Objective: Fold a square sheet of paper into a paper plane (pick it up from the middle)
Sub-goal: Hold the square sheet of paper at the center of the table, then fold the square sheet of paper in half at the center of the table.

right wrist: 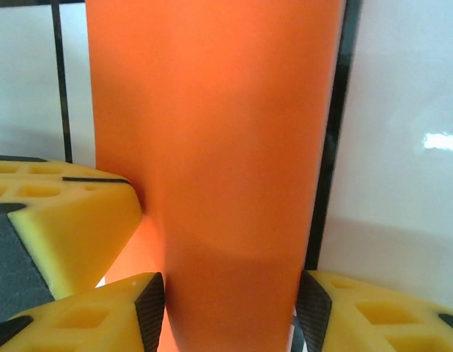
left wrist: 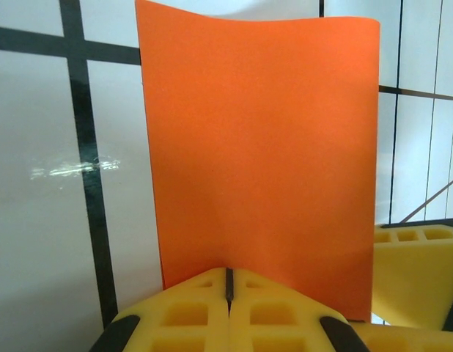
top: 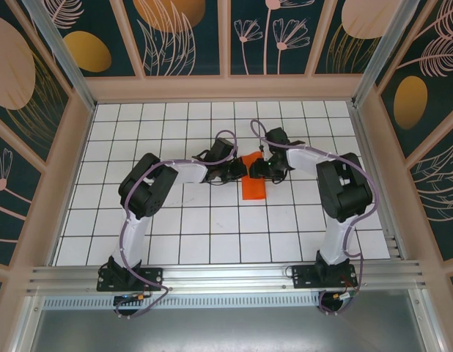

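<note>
The square sheet of paper (top: 253, 185) is bright orange and lies mid-table as a narrow strip, bowed upward, between both grippers. My left gripper (top: 240, 170) comes in from the left. Its yellow fingers are pressed together (left wrist: 228, 273) and shut on the sheet's near edge, with the paper (left wrist: 263, 147) stretching away ahead of them. My right gripper (top: 258, 169) comes from the right and straddles the strip (right wrist: 226, 147). It is open (right wrist: 230, 312), with a dark pad close to each side edge. The left fingers (right wrist: 72, 220) touch the strip's left edge. The paper plane is out of view.
The white gridded table (top: 175, 227) spreads around the paper, with free tiles in front and to both sides. Patterned walls (top: 58, 147) enclose it on three sides. Both arm bases (top: 127, 275) sit at the near edge. A right finger (left wrist: 417, 271) shows beside the paper.
</note>
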